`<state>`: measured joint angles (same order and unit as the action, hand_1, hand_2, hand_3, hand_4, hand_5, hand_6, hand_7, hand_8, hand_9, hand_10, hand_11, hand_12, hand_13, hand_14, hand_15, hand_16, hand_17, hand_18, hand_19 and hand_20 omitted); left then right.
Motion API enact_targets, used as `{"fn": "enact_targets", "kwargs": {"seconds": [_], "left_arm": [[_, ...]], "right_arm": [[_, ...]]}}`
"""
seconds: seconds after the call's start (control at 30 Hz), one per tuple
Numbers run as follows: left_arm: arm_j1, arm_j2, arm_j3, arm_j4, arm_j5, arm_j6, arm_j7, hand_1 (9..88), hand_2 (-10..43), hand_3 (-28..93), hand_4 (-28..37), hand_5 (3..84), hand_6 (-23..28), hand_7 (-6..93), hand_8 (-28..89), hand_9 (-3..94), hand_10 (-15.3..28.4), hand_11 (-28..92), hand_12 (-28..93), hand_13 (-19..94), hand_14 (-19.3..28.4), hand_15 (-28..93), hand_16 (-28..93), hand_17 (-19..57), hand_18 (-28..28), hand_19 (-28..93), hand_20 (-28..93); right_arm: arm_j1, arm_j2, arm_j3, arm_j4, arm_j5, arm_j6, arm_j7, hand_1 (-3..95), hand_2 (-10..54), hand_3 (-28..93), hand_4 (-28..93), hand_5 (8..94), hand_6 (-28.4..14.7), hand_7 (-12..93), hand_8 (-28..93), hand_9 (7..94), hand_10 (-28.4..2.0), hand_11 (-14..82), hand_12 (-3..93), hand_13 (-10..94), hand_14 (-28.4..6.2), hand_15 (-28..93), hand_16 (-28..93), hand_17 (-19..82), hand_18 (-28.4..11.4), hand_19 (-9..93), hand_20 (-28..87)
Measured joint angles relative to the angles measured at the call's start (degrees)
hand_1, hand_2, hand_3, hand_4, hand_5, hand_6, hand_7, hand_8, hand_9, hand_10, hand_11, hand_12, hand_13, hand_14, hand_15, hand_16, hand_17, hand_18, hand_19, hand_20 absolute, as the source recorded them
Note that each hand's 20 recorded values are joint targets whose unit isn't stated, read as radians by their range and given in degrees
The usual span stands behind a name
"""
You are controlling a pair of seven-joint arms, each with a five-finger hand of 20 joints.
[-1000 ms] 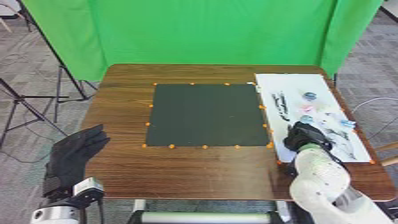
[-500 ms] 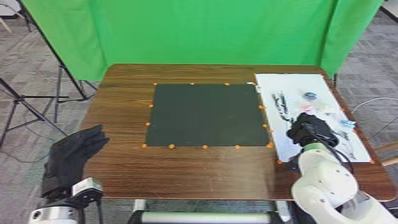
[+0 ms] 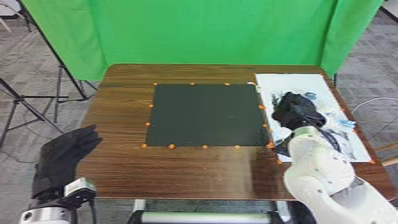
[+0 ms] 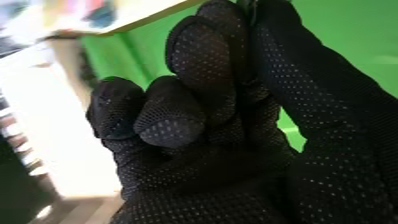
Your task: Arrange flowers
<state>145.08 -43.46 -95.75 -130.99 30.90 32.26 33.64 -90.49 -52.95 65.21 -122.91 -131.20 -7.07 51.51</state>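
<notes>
Blue-grey flower [image 3: 310,95] just beside the right hand [image 3: 297,109], that hand's fingers curled inward.

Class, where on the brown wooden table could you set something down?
The dark rectangular mat, bordered by small orange markers, is bare; so is the table between mat and near edge. The white rectangular sheet is crowded: the black-gloved right hand is over it, beside a small pale-blue item.

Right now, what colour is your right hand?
My right hand is black, pale-speckled; clearest in right wrist view.
</notes>
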Motion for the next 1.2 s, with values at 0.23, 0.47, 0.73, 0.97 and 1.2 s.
{"fn": "enact_targets", "kwargs": {"seconds": [0.23, 0.47, 0.73, 0.97, 1.2], "left_arm": [[3.49, -0.4, -4.89, -0.65, 1.26, -0.11, -2.57, 28.5, 7.6, 80, -18.5, 54.1, 15.5, 20.2, -10, 45.7, 23.1, 37, 10, 31, 28.4, 66, -14, -7.1, 24.2, 64, 9], [1.04, -0.58, -2.31, 0.11, 1.96, -0.43, -3.5, 28.4, 7.6, 80, -18.5, 54.1, 15.5, 20.1, -10, 45.7, 23.1, 37, 10, 31, 28.4, 66, -14, -7.1, 24.2, 64, 8], [-4.13, -0.87, 0.73, 1.72, 2.8, -2.19, -4.84, 28.4, 7.7, 79, -18.6, 54.1, 15.5, 20.2, -10, 45.7, 23.1, 37, 10, 31, 28.4, 66, -14, -7.1, 24.2, 64, 8], [-7.9, -0.86, 4.36, 2.64, 3.29, -2.68, -5.35, 28.4, 7.7, 79, -18.5, 54.1, 15.5, 20.2, -10, 45.7, 23.1, 37, 10, 31, 28.4, 66, -14, -7.1, 24.2, 64, 8], [-9.99, 0.26, 5.76, 2.88, 3.29, -2.62, -5.24, 28.4, 7.7, 79, -18.6, 54.0, 15.5, 20.2, -10, 45.7, 23.1, 37, 10, 31, 28.4, 66, -14, -7.2, 24.3, 64, 8]], "right_arm": [[10.36, -7.39, -8.72, 4.05, 3.88, -6.47, -2.62, 53.7, -4.1, 77, -28, 71.2, -6.1, 49, 26, 79.5, -18.2, 52.4, 33.0, 75, -12.7, 81, 32, 50, -24.0, 93, 44], [18.59, -14.84, -17.36, 11.37, 6.8, -9.83, -3.73, 53.7, -3.9, 77, -28, 71.0, -6.0, 49, 26, 79.5, -18.2, 52.6, 32.6, 75, -12.6, 81, 32, 50, -24.0, 93, 44], [21.34, -22.36, -21.41, 18.19, 7.74, -12.61, -4.65, 53.4, -3.6, 77, -28, 70.1, -5.3, 51, 25, 79.4, -18.2, 53.2, 31.6, 75, -12.3, 81, 32, 50, -23.9, 93, 44], [20.17, -28.12, -22.69, 22.38, 6.66, -13.62, -5.76, 52.7, -3.1, 76, -28, 69.2, -4.5, 52, 24, 79.1, -17.6, 53.7, 30.7, 75, -12.0, 81, 32, 50, -23.7, 93, 44], [17.35, -33.02, -19.53, 24.11, 7.91, -17.9, -4.86, 51.3, -3.2, 76, -27, 67.8, -3.5, 55, 21, 79.0, -17.2, 53.9, 29.9, 75, -12.2, 81, 31, 51, -23.6, 93, 43]]}}
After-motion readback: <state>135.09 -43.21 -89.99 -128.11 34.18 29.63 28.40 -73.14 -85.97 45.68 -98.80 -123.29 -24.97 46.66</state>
